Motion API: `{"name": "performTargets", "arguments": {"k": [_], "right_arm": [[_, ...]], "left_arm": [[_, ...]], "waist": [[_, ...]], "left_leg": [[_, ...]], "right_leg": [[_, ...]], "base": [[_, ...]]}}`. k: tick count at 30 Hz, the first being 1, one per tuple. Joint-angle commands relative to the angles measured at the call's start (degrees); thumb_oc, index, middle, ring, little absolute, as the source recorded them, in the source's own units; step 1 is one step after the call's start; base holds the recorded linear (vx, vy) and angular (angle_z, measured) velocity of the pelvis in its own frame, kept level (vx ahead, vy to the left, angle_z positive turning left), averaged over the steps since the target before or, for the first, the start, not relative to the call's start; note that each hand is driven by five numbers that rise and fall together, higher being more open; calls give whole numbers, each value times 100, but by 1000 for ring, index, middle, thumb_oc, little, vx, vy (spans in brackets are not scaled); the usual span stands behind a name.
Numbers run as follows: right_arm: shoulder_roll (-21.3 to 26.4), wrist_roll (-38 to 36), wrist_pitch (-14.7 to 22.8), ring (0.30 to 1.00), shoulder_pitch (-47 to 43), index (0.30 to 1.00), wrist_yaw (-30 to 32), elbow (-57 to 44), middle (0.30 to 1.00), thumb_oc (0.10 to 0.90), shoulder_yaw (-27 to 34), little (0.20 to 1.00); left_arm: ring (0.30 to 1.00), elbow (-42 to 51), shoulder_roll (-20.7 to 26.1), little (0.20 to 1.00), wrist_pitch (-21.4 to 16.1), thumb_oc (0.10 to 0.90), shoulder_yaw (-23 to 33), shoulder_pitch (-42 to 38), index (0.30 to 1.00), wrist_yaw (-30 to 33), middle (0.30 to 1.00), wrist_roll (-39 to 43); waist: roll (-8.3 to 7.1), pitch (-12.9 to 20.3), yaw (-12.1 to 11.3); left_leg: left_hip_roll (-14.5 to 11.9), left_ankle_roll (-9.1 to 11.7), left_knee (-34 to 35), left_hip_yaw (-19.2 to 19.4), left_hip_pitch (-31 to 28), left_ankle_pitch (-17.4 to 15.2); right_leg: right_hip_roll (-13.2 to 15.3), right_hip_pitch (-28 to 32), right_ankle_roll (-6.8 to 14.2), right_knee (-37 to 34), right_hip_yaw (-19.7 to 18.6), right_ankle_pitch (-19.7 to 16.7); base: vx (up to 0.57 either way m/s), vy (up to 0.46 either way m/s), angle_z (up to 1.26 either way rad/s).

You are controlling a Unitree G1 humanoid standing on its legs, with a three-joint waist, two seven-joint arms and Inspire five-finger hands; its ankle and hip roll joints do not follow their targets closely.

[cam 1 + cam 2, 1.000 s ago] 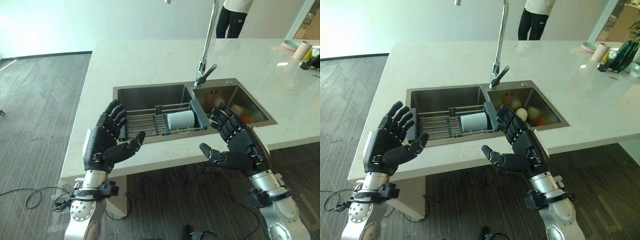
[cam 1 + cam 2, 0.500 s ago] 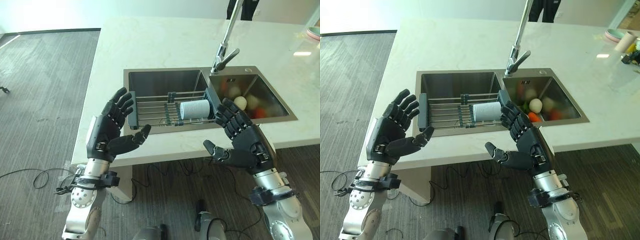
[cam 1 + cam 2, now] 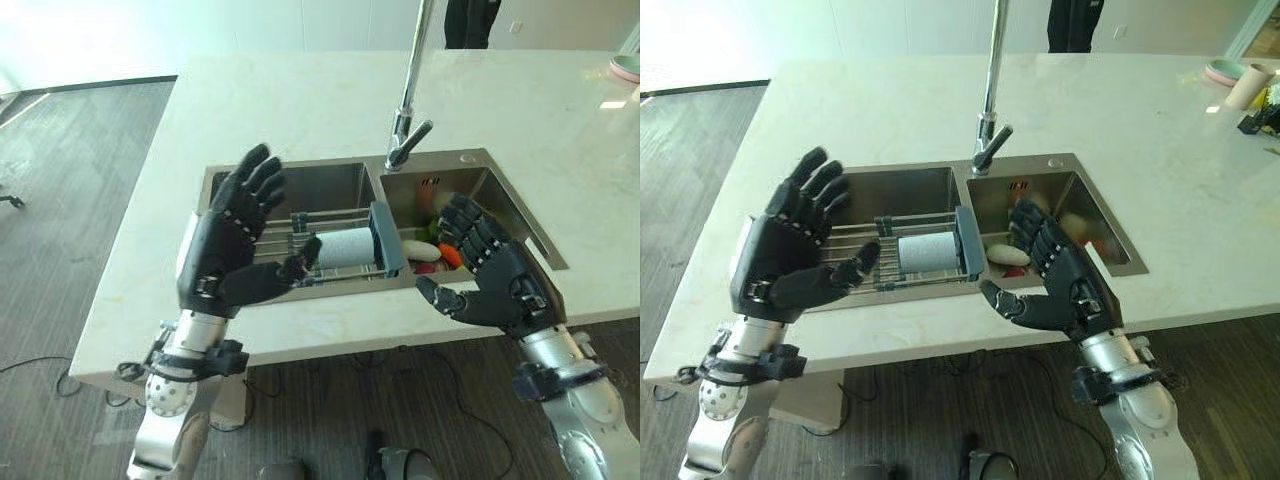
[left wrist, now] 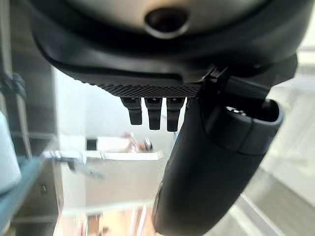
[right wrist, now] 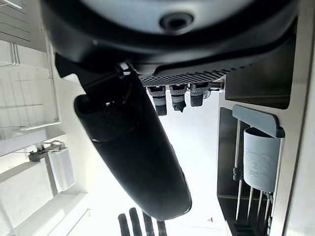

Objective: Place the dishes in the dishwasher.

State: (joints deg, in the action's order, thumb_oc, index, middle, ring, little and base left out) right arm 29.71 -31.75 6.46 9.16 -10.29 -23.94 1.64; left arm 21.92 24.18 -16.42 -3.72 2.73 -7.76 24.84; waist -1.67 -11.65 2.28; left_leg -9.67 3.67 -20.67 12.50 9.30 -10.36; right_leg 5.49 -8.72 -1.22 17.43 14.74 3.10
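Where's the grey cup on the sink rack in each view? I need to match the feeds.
Left eye view: cup lying on the rack, left basin.
Right eye view: cup, same place.
Left wrist view: cannot tell.
Right wrist view: cup beside the rack's end wall.
Shared landmark: the rack's blue-grey end wall.

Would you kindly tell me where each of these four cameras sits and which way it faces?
Left eye view: on the head, looking down at the sink, the rack and cup; both open robot hands show, left robot hand, right robot hand.
Right eye view: beside it, same scene, slightly shifted.
Left wrist view: on the left wrist, looking along its straight fingers.
Right wrist view: on the right wrist, looking along its fingers; it shares the cup and rack with the head views.
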Motion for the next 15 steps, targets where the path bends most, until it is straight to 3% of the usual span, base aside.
{"name": "performTargets", "arguments": {"k": [1, 3, 9, 15], "right_arm": [[19, -319, 577, 900, -178, 900, -83, -588, 900, 800, 384, 900], [-47, -304, 519, 900, -107, 900, -177, -625, 900, 800, 461, 900], [-220, -89, 171, 900, -278, 900, -45, -609, 900, 800, 394, 900], [-84, 56, -166, 900, -716, 900, -122, -423, 900, 800, 216, 900]], "left_arm": [[900, 430, 333, 900, -407, 800, 176, -288, 900, -357, 900, -123], [900, 380, 471, 900, -248, 800, 258, -384, 900, -518, 900, -201], [900, 142, 1019, 900, -243, 800, 429, -702, 900, -587, 900, -635], [900, -591, 1788, 900, 546, 800, 248, -1518, 900, -579, 900, -850]], "waist": [[80, 394, 129], [150, 498, 227], [256, 600, 301], [373, 640, 447]], "left_leg": [[287, -99, 348, -173, -497, -302], [226, -65, 348, -67, -505, -347], [302, -73, 348, -131, -644, -509], [357, -169, 348, 2, -754, -613]], "right_leg": [[311, 131, 839, -24, -198, 587], [387, 73, 866, -24, -152, 552], [536, 50, 1000, -24, -89, 517], [586, 18, 1061, -24, -151, 470]], "base": [[13, 130, 4], [37, 111, -7], [49, 75, 11], [4, 103, -4]]}}
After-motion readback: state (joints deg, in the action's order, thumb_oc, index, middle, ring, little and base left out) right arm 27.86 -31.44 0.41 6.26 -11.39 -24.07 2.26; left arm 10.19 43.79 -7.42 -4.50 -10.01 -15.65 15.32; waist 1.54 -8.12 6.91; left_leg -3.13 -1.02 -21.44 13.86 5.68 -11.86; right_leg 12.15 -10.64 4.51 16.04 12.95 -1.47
